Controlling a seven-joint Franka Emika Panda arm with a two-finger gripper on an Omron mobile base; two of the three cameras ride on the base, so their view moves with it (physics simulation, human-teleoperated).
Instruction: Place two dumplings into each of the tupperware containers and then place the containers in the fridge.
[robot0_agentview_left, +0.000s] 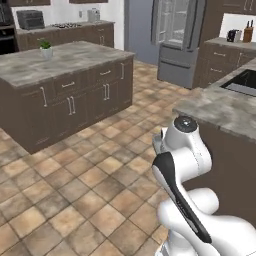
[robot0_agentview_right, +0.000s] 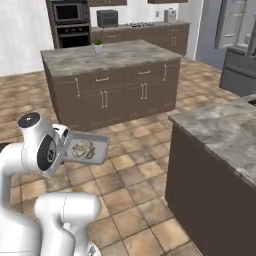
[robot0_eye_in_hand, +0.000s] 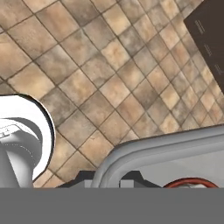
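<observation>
In the left base view I see my arm folded low over the tiled floor (robot0_agentview_left: 75, 190), with the fridge (robot0_agentview_left: 177, 40) standing at the far wall, its upper doors swung open; one kitchen island (robot0_agentview_left: 65, 85) sits to the left and one tabletop (robot0_agentview_left: 220, 110) edges in from the right. In the right base view I count one tupperware container (robot0_agentview_right: 89, 148), a grey tray carried level at the end of the arm above the floor, well apart from the island and the near tabletop. Inside it lies a beige mottled mass, the dumplings (robot0_agentview_right: 83, 149); I cannot tell from here whether that is one or two. In the hand view my pincer (robot0_eye_in_hand: 109, 179) is pressed almost together on the container's rounded grey rim, one dark fingertip (robot0_eye_in_hand: 133, 177) inside the wall and the other outside it. A curved red edge (robot0_eye_in_hand: 190, 183) shows within the tray at the bottom; what it belongs to I cannot tell.
</observation>
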